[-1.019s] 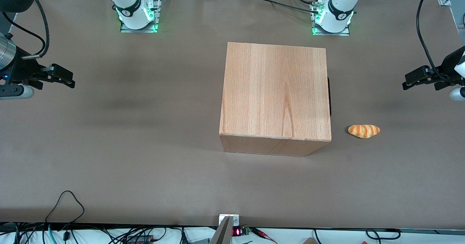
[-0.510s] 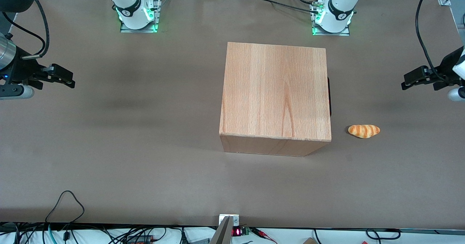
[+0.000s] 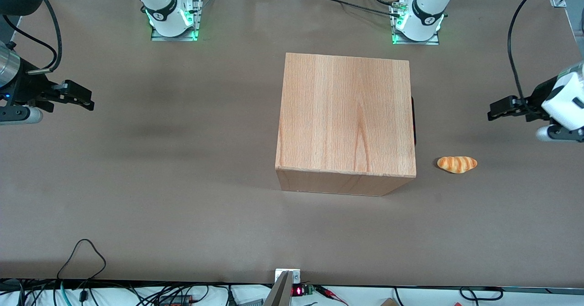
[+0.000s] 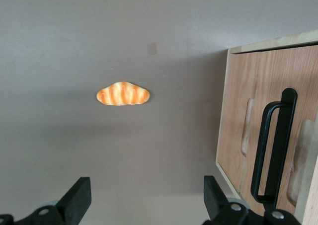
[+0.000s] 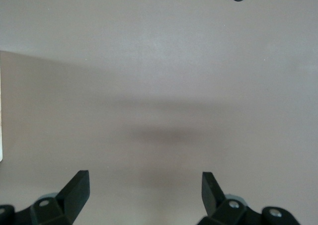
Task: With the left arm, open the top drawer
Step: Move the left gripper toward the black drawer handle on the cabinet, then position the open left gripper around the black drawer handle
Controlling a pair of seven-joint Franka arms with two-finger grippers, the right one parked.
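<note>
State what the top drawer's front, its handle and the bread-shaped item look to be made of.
Top drawer: light wood, matte, grain lines visible.
Handle: black bar, faint sheen; painted metal or plastic, cannot tell which.
Bread-shaped item: glossy orange-and-cream stripes, likely a plastic or foam toy.
The gripper, fingers open, hangs above the table toward the working arm's end, touching neither.

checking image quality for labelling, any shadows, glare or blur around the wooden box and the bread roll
Front view: even light, soft shadows on the brown table, light-wood box and orange striped bread roll sharp. Left wrist view: the open black two-finger gripper hovers above the table; black bar handle crisp, no glare.
</note>
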